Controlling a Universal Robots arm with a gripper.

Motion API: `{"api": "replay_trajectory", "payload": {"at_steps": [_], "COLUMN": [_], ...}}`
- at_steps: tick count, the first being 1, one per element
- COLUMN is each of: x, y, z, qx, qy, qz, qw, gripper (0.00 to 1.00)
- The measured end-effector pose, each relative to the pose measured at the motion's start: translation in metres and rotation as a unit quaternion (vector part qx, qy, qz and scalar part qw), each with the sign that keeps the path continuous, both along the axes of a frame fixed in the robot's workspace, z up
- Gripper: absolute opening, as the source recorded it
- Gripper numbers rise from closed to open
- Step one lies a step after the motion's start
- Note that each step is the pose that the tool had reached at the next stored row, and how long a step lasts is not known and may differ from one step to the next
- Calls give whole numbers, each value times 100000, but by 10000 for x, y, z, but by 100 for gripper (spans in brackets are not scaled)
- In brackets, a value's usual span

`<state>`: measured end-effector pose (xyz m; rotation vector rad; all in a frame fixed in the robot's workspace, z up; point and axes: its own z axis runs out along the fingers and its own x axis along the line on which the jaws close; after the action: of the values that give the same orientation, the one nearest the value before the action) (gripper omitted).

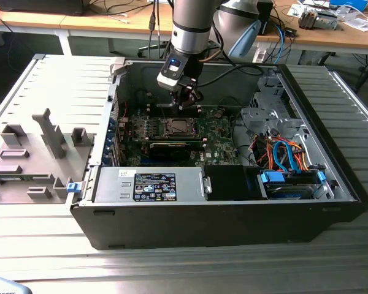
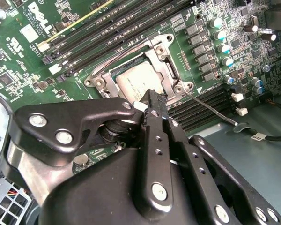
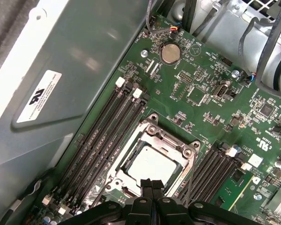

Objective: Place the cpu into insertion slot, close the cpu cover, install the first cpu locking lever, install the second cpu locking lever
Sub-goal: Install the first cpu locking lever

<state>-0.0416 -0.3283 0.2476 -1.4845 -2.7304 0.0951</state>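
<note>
- One dull silver square cpu (image 3: 152, 164) sits flat in the insertion slot (image 3: 131, 153); shiny metal cpu cover (image 3: 169, 141) frames it
- black hand (image 3: 152, 183) clenched, nothing in it; tips over the cover's edge

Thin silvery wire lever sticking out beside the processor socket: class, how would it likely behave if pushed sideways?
The thin silvery wire lever is long and slender, so it probably flexes springily rather than staying rigid. Its smooth, round metal likely lets whatever pushes it slip off.
</note>
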Motion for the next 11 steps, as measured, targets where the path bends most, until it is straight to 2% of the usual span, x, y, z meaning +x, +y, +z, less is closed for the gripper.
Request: {"api": "replay_trajectory", "payload": {"at_steps": [11], "x": [0], "y": [0], "z": [0], "qx": [4], "qy": [-3], "qz": [596], "qw": [99998], "gripper": [11]}}
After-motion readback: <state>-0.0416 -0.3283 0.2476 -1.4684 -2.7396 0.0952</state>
